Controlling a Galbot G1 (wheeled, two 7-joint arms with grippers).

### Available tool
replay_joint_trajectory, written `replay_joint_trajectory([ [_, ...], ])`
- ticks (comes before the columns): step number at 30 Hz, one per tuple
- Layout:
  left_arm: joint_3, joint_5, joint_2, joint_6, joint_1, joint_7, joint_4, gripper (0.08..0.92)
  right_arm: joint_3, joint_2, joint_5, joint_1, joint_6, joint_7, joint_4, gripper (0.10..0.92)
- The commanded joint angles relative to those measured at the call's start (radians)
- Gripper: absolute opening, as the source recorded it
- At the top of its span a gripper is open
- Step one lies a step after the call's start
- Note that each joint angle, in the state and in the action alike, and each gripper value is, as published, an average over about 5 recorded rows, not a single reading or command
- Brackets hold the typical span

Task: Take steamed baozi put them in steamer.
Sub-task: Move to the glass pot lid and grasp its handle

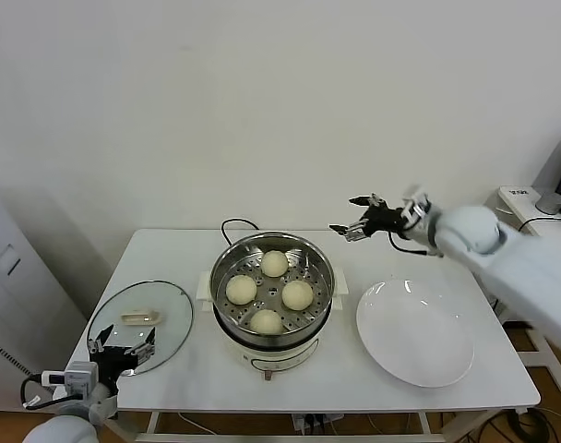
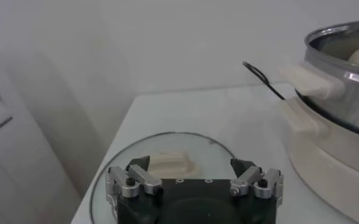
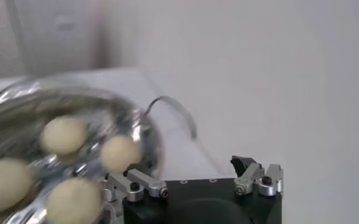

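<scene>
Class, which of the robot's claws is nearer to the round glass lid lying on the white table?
Left. The left claw hovers open over the near edge of the round glass lid; the right claw hangs open beyond the steel steamer, across the table.

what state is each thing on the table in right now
steamed baozi: all four in the steamer
steamer: uncovered
glass lid: flat on table, left of steamer
plate: bare
left gripper: open, above lid
right gripper: open, raised beside steamer

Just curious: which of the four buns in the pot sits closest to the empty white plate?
The bun on the pot's right side, the side facing the plate; the other three sit farther left.
</scene>
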Motion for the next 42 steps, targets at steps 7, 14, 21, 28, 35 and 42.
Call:
replay_joint_trajectory([
  [7,0.007,0.290,0.025,-0.143,0.003,0.132,0.049,0.823,1.128,0.376,-0.294,-0.994,0.299,0.163,0.068,0.823],
  [14,-0.010,0.700,0.022,-0.303,0.049,0.155,0.140,0.823,1.205,0.505,-0.331,-1.065,0.323,0.109,0.078,0.823],
  [21,-0.046,1.104,-0.004,-0.439,0.033,0.157,0.282,0.823,1.227,0.575,-0.379,-1.102,0.343,0.048,0.067,0.823],
  [28,-0.083,1.477,-0.051,-0.582,-0.049,0.126,0.430,0.823,1.219,0.601,-0.409,-1.099,0.351,0.029,0.051,0.823],
  [35,-0.096,1.716,-0.100,-0.659,-0.102,0.063,0.515,0.823,1.210,0.614,-0.421,-1.091,0.351,0.026,0.035,0.823],
  [42,-0.119,1.861,-0.128,-0.678,-0.152,-0.018,0.585,0.823,1.198,0.618,-0.431,-1.084,0.350,0.018,0.027,0.823],
])
